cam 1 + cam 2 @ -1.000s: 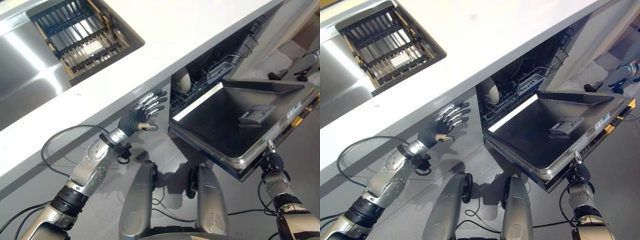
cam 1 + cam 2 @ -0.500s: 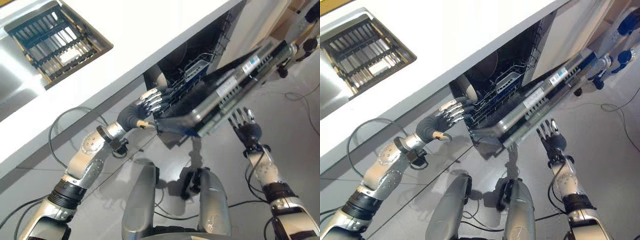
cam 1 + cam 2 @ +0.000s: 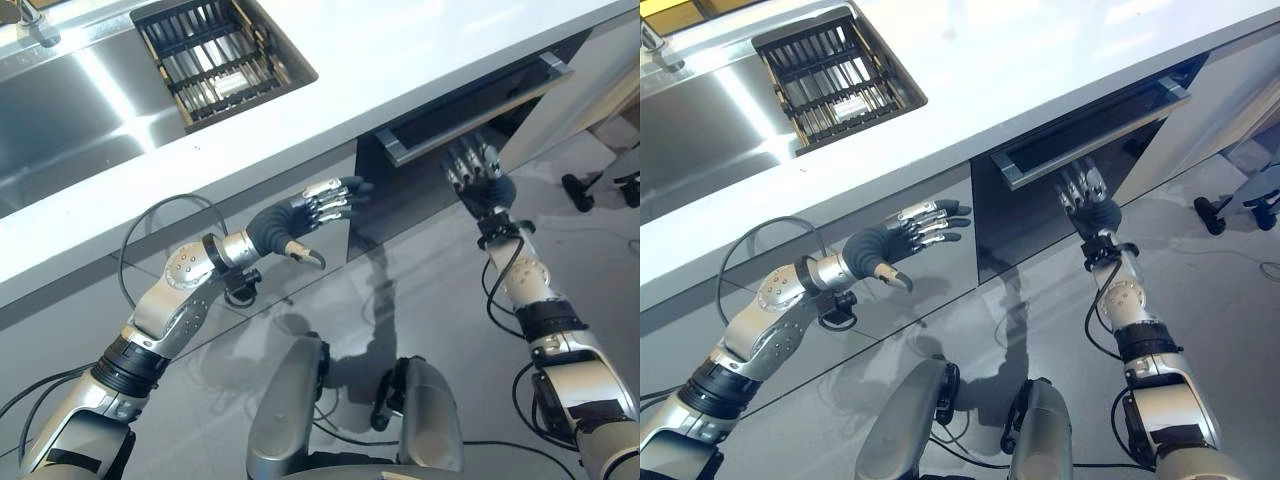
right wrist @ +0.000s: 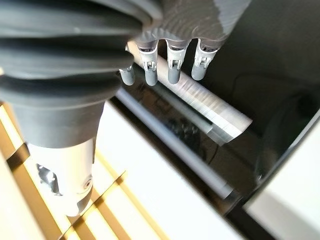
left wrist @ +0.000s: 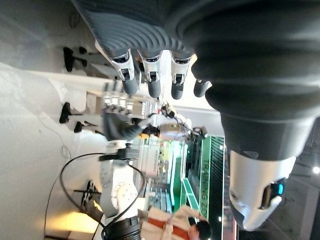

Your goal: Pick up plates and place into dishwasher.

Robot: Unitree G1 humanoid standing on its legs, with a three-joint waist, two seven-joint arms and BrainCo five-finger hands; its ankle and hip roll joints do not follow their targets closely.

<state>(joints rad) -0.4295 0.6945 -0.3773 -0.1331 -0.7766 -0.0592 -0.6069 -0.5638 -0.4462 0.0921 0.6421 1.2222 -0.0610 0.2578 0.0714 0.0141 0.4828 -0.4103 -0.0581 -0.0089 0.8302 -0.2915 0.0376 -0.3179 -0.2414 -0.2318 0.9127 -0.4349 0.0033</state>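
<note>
Dishwasher door now shut.

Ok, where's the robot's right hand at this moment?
In the left eye view the right hand is raised at the right side, its straight fingers against the dark dishwasher door, just under the door's silver bar handle below the white countertop.

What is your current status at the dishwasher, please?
Right hand open, fingers at dishwasher door handle. Left hand open, beside it. Door nearly closed.

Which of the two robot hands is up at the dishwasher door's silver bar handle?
The right robot hand: its straight fingers reach the silver bar handle of the dark dishwasher door. The left robot hand hovers open beside the door, touching nothing.
</note>
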